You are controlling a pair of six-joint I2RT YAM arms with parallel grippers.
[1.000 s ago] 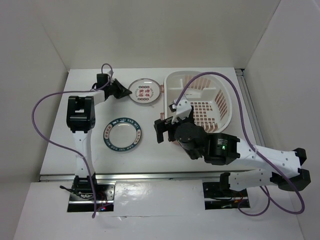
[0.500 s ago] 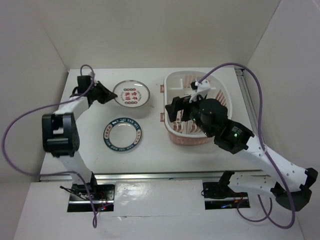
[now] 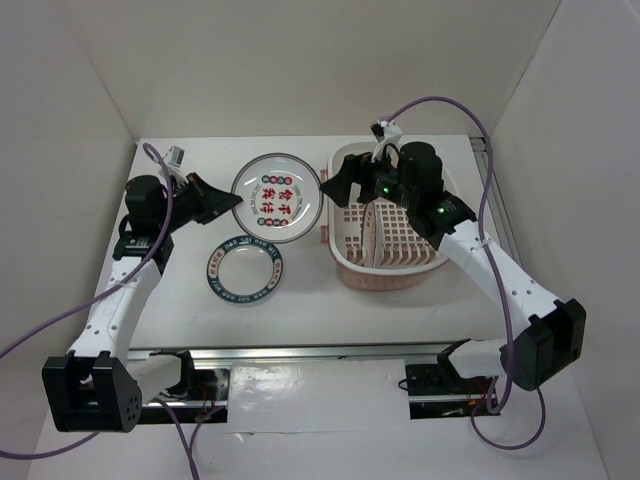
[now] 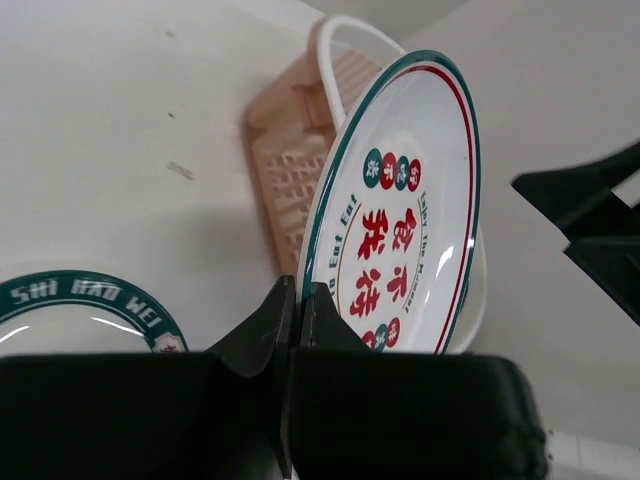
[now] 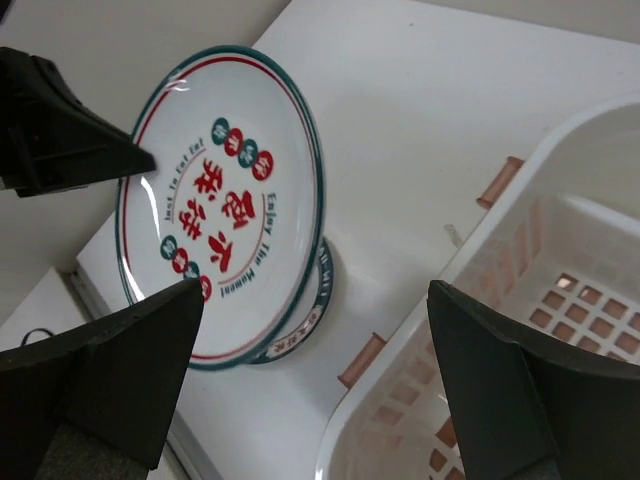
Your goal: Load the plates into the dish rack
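Observation:
My left gripper (image 3: pixel 228 200) is shut on the left rim of the plate with red and green characters (image 3: pixel 277 198), which it holds tilted above the table. In the left wrist view the fingertips (image 4: pixel 298 292) pinch that plate (image 4: pixel 400 220) at its lower edge. The dark blue lettered plate (image 3: pixel 246 268) lies flat on the table below. The pale pink dish rack (image 3: pixel 400 250) stands to the right. My right gripper (image 3: pixel 345 190) hangs open over the rack's left rim, close to the held plate (image 5: pixel 220 200), with nothing between its fingers (image 5: pixel 130 370).
White walls close the table in at the left, back and right. A purple cable loops over each arm. The blue lettered plate (image 5: pixel 318 300) lies partly under the held plate in the right wrist view, next to the rack's rim (image 5: pixel 470 250).
My left arm has lifted the character plate off the table and tilted it toward the rack. My right arm has swung from the rack's near side to its far left rim.

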